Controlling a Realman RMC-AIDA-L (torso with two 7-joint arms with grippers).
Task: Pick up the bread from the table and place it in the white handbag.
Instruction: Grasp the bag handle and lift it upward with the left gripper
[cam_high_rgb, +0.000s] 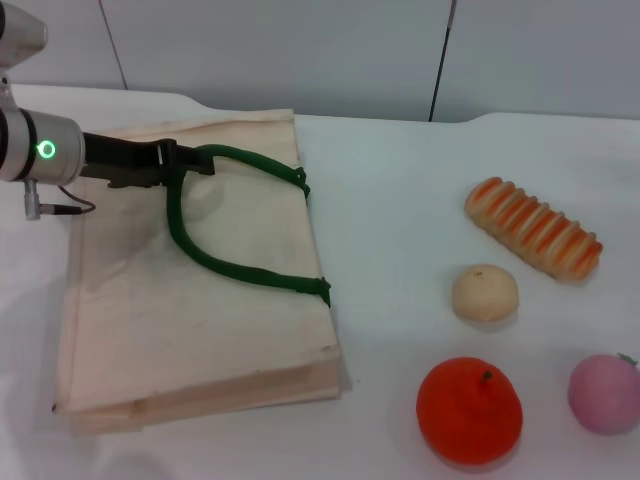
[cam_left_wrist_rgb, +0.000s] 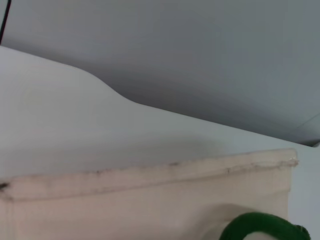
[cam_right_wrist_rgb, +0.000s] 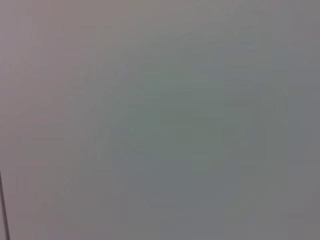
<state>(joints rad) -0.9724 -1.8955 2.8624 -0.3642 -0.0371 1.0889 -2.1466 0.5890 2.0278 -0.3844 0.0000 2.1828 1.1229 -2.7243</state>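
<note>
The bread (cam_high_rgb: 533, 229), a ridged loaf with orange and cream stripes, lies on the white table (cam_high_rgb: 400, 200) at the right. The white handbag (cam_high_rgb: 200, 320) lies flat at the left, its dark green handles (cam_high_rgb: 230, 265) on top. My left gripper (cam_high_rgb: 190, 160) reaches in from the left over the bag's far part and is still part open at the upper green handle. The left wrist view shows the bag's far edge (cam_left_wrist_rgb: 150, 200) and a bit of green handle (cam_left_wrist_rgb: 260, 225). My right gripper is out of view; its wrist view shows only a grey wall.
A small round beige bun (cam_high_rgb: 485, 292) sits just in front of the bread. An orange fruit (cam_high_rgb: 469, 410) and a pink round fruit (cam_high_rgb: 604, 393) lie near the front right. A grey wall stands behind the table.
</note>
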